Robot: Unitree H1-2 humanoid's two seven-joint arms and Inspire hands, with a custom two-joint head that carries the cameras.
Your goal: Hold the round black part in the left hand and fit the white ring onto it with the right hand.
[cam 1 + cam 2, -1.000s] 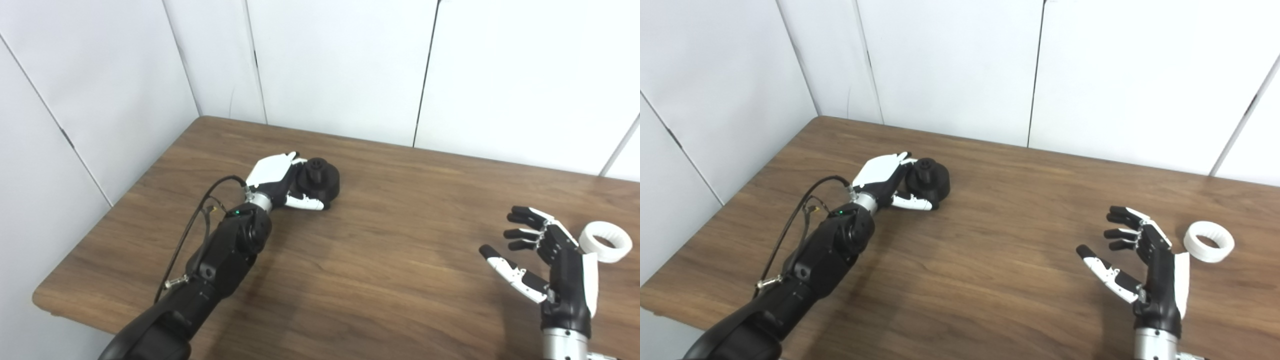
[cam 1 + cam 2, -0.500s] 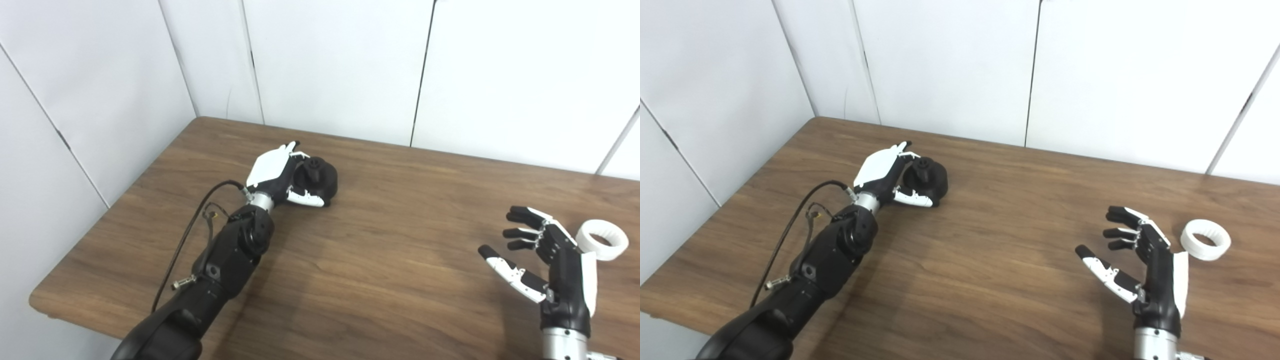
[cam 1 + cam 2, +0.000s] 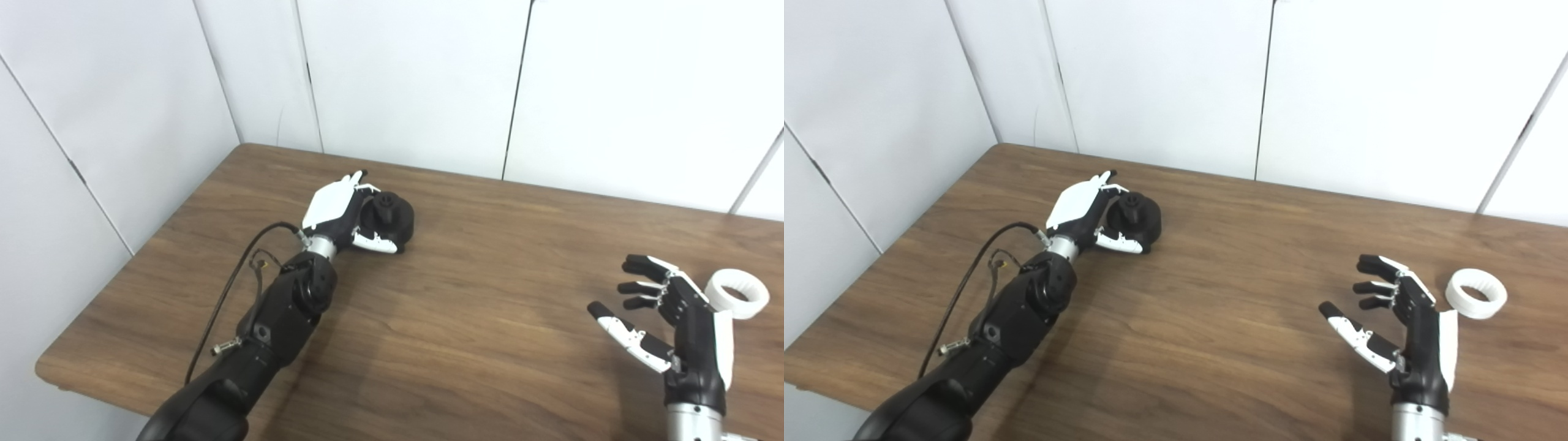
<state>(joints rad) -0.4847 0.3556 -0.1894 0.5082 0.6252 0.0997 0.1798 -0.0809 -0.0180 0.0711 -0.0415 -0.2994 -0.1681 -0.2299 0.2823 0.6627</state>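
— Step in hand? Looks like the grasp of the round black plastic part [image 3: 392, 214], a little left of the middle of the brown wood-grain table [image 3: 465, 306].

— Agreed. Left hand [image 3: 343, 217] curled around that part, thumb across the near side and fingers over the far side. Hard to tell whether gripped firmly or merely cupped; hard to tell too whether lifted clear of the wood or resting on it.

— And the small knob on top of the part? Pointing up and a little toward the camera, free of the fingers.

— Right hand [image 3: 1402, 327]? Holding nothing, fingers spread and loosely bent, palm turned leftward, raised near the right edge.

— White plastic ring [image 3: 1476, 294]? Lying flat on the table just beyond and to the right of that hand, apart from it, well away from the black part.

— Next move, then? Probably a reach rightward and down over the ring, then a pinch across the rim. Calls for turning the palm toward the ring first. After that, a lift of the black part, knob kept exposed for the fit.
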